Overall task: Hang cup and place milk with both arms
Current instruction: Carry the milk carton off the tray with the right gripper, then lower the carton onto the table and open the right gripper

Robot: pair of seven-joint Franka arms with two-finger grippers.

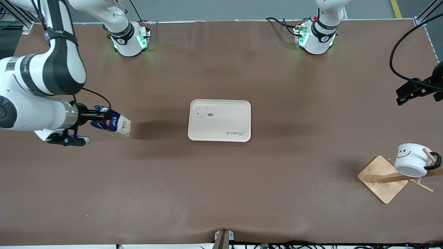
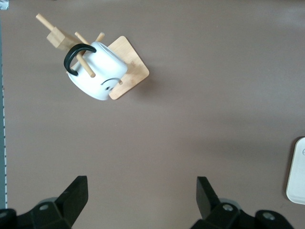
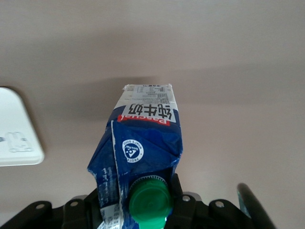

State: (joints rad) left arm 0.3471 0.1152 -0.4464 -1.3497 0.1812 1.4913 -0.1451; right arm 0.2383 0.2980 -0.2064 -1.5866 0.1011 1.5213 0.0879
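The milk (image 1: 117,123), a dark-blue and white carton with a green cap, is tilted in my right gripper (image 1: 103,119), above the table at the right arm's end. In the right wrist view the gripper (image 3: 143,195) is shut on the carton (image 3: 145,138) at its cap end. The cup (image 1: 412,160), white with a smiley face and black handle, hangs by its handle on a peg of the wooden rack (image 1: 379,178). My left gripper (image 1: 410,93) is open and empty above the table at the left arm's end. In the left wrist view the gripper (image 2: 141,191) is apart from the cup (image 2: 100,71).
A white rectangular tray (image 1: 221,114) with a small cartoon print lies at the table's middle, between the two grippers. Its edge shows in the left wrist view (image 2: 298,171) and the right wrist view (image 3: 16,138). Black cables hang near the left gripper.
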